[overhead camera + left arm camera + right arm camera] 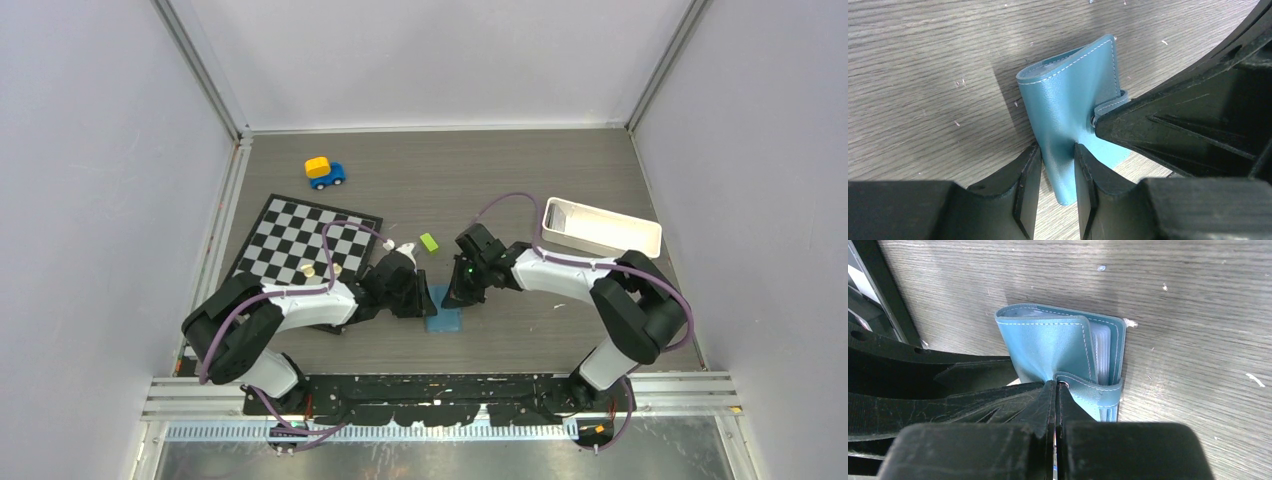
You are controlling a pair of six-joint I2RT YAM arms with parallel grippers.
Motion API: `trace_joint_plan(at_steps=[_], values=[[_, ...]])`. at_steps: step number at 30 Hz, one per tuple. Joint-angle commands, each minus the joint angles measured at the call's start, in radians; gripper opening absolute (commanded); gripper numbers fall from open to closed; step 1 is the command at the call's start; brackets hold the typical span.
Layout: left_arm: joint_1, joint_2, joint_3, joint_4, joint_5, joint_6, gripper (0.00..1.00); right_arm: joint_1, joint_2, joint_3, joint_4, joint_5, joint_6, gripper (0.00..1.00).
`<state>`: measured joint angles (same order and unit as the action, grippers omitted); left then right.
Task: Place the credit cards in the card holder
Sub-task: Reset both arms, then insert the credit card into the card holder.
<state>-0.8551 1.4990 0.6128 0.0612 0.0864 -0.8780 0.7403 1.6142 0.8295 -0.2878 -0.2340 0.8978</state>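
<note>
Two grippers meet at the card holder [445,320], which we find just below the middle of the overhead view, on the grey wood-grain table [520,170]. The left gripper [1058,167] has its fingers part-way apart, pinching the teal cover between them at the bottom centre of its wrist view. The right gripper [1056,390] has its fingers pressed together, and we see their tips nipping the small snap strap at the holder's edge. The holder sits half open, its upper cover lifted and bowed, with pale clear sleeves [1103,347] showing inside in the right wrist view. Elsewhere in the overhead view we note a chessboard [300,240] left of centre, a blue and yellow toy car [325,172] above it, a lime-green block [429,241] just above the grippers, and a white tray [600,240] at upper right.
</note>
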Motion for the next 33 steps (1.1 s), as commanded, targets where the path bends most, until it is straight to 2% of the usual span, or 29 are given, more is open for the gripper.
trace_joint_plan(at_steps=[1, 6, 9, 11, 17, 19, 25, 30, 33], values=[[0.002, 0.033, -0.024, -0.129, -0.079, 0.060, 0.32, 0.004, 0.136, -0.033, -0.080, 0.221, -0.016, 0.00], [0.002, 0.012, -0.013, -0.142, -0.079, 0.067, 0.33, 0.004, 0.102, -0.011, -0.077, 0.194, -0.036, 0.01], [0.002, -0.025, 0.003, -0.160, -0.080, 0.082, 0.41, 0.004, 0.045, 0.034, -0.077, 0.162, -0.070, 0.01], [0.002, -0.053, 0.024, -0.177, -0.110, 0.097, 0.47, 0.003, 0.008, 0.072, -0.080, 0.139, -0.094, 0.07], [0.018, -0.144, 0.160, -0.315, -0.165, 0.186, 0.61, -0.038, -0.121, 0.194, -0.139, 0.121, -0.150, 0.41], [0.040, -0.174, 0.186, -0.360, -0.179, 0.203, 0.68, -0.075, -0.169, 0.210, -0.170, 0.129, -0.169, 0.48], [0.204, -0.215, 0.239, -0.468, -0.161, 0.254, 0.84, -0.238, -0.284, 0.183, -0.235, 0.190, -0.257, 0.58], [0.402, -0.275, 0.290, -0.551, -0.118, 0.320, 0.88, -0.417, -0.393, 0.127, -0.244, 0.295, -0.335, 0.59], [0.461, -0.368, 0.311, -0.578, -0.182, 0.379, 0.90, -0.506, -0.507, 0.091, -0.236, 0.374, -0.380, 0.59]])
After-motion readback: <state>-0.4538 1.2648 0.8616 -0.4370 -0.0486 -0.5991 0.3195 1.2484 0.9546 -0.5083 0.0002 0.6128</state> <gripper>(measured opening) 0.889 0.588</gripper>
